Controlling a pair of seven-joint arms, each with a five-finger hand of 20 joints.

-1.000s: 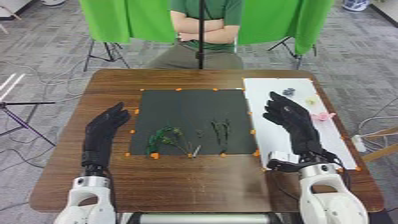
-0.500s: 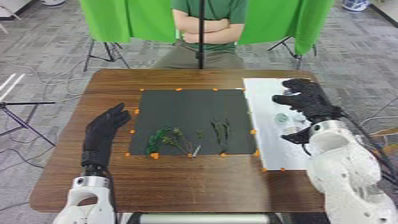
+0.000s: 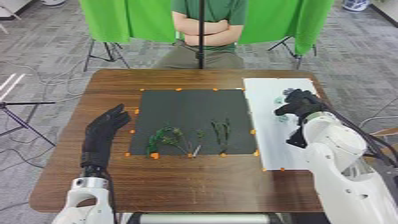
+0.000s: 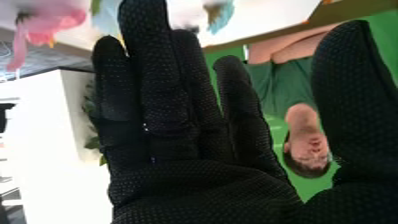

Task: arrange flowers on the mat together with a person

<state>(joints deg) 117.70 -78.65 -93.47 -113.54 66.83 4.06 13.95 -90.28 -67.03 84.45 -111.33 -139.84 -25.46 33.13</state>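
My left hand (image 3: pixel 105 125) is partly open at the left of the dark mat (image 3: pixel 191 102), its fingers bent. Over the right part of the white sheet (image 3: pixel 271 145) is my right hand (image 3: pixel 304 104). A blue-grey flower (image 3: pixel 289 91) lies beyond it, and a pale green flower (image 3: pixel 282 118) lies beside it. In the right wrist view my right hand (image 4: pixel 187 175) has straight fingers, with a pink flower (image 4: pixel 58 21) and a pale blue flower (image 4: pixel 220 15) past the fingertips. Leafy green stems (image 3: pixel 163 139) and thin upright stems (image 3: pixel 221 132) lie on the mat's near part.
The brown wooden table (image 3: pixel 195 185) surrounds both mats. Orange tape pieces (image 3: pixel 155 156) mark the dark mat's edges. A black pole (image 3: pixel 201 35) stands beyond the far table edge. My right forearm (image 3: pixel 338 155) crosses the table's right side.
My right hand moved forward and down over the white sheet, its arm now coming in from the right. The left hand and the stems have kept still.
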